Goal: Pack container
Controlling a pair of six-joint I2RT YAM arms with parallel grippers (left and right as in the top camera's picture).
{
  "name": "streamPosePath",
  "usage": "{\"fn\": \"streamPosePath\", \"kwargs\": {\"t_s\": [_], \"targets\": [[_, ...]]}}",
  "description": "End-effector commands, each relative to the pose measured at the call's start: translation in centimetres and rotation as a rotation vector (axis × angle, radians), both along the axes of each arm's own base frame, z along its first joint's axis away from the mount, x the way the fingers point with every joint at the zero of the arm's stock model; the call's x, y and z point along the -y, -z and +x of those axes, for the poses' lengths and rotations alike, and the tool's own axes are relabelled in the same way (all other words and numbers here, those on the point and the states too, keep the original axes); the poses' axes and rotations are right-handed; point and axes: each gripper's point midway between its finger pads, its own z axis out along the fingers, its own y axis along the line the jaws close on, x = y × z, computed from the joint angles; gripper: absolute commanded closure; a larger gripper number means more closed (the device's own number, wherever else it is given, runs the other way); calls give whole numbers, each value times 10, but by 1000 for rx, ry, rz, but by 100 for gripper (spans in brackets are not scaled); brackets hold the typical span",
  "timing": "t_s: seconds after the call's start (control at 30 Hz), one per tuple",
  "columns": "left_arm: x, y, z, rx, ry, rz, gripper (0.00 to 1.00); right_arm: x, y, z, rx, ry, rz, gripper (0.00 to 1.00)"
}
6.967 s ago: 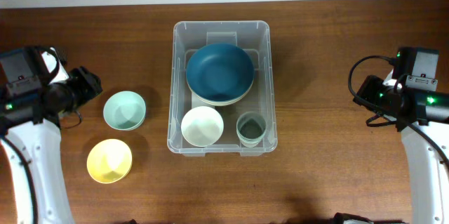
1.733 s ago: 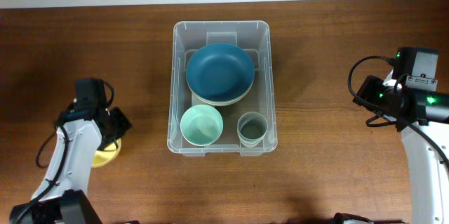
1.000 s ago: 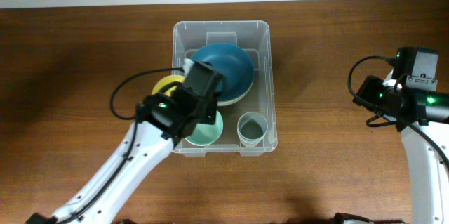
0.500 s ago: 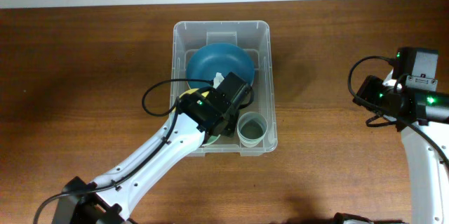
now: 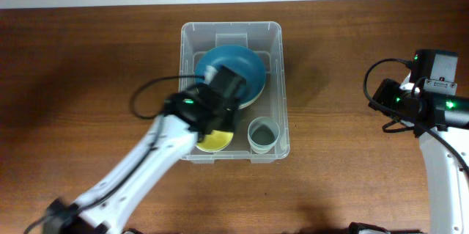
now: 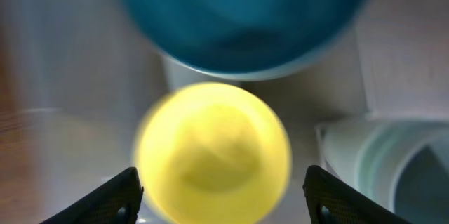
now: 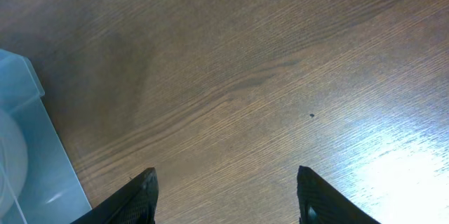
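One yellow bowl in container, under left gripper; jaws spread, grasping nothing. Risk: arm, on lifting, may clip blue bowl or cup. Right gripper likewise spread, idle.

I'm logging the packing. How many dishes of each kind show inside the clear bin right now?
Bowls: 3 (blue bowl, pale bowl under it, yellow bowl)
Cups: at least 2 (pale cups, nested)
Total: at least 5 showing in the container; anything else stacked underneath is hidden.
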Motion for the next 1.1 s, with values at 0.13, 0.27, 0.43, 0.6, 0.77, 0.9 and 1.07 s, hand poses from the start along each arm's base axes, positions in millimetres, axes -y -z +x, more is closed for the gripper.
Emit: {"fn": "streamPosePath", "kwargs": {"t_s": [0.13, 0.27, 0.43, 0.6, 0.77, 0.9, 1.07], "targets": [[-115, -77, 19, 181, -312, -72, 14, 2, 2, 8, 15, 2, 2, 64], [-157, -72, 17, 154, -434, -60, 2, -14, 5, 28, 56, -58, 70, 92], [-181, -42, 20, 48, -487, -108, 1, -58, 38, 68, 35, -247, 90, 96], [-179, -7, 29, -67, -425, -112, 1, -108, 68, 97, 31, -470, 81, 96], [-178, 33, 32, -191, -430, -90, 1, -169, 92, 109, 51, -723, 110, 94], [-178, 46, 33, -229, -432, -82, 1, -199, 93, 112, 89, -811, 161, 94], [-178, 50, 32, -241, -433, -80, 1, -223, 84, 110, 146, -919, 221, 92]]}}
